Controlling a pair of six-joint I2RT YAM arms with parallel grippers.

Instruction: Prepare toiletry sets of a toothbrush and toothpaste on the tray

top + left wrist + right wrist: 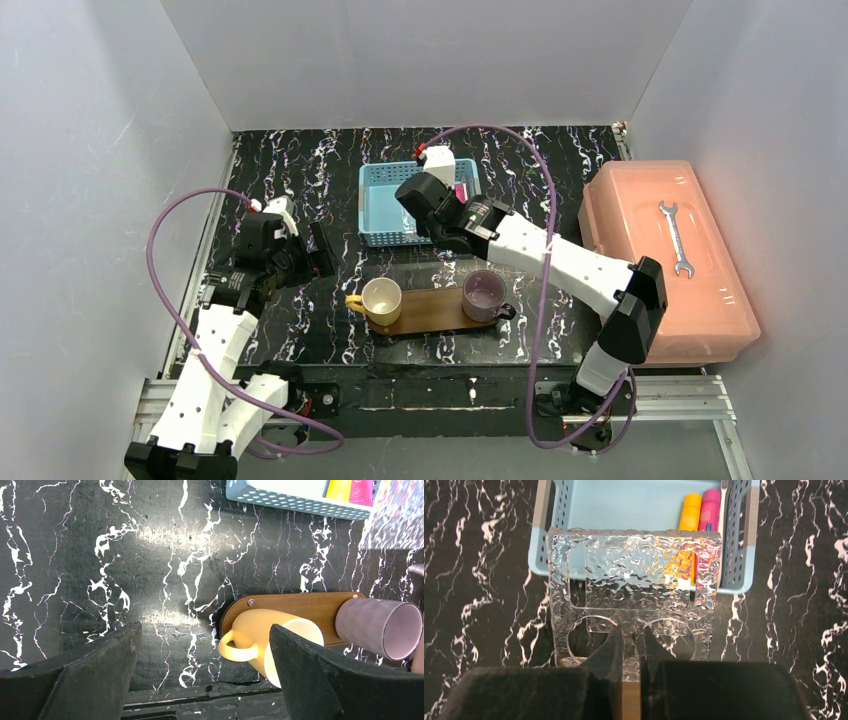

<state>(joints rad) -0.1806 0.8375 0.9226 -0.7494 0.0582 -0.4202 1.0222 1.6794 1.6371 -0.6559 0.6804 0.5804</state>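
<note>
Overhead, the tray [435,312] lies near the table's front edge, with a cream cup [382,300] on its left end and a purple cup [484,294] on its right end. Just beyond the tray sits a light-blue basket [385,215], and the right arm [545,255] extends over the tray's far right side to that basket. The left gripper [318,255] hangs to the left of the tray and slightly beyond it, over bare table. Well to the right of the tray stands a salmon-pink box [665,270] with a wrench [677,238] on its lid.

From the left wrist, this gripper's fingers [100,670] are spread wide with nothing between them. The cream cup's handle juts off the tray's left end. Beyond the tray, the basket holds the yellow-orange toothpaste [339,487] and the pink toothpaste [362,490] side by side.

From the right wrist, the right gripper [631,647] has its fingers nearly together, pinched on the lower edge of a clear rippled plate [634,575] with two round cut-outs. Past the plate both tubes lie at the basket's right end. A toothbrush [723,510] lies beside the pink tube, against the basket wall, so all three are beyond the tray.
</note>
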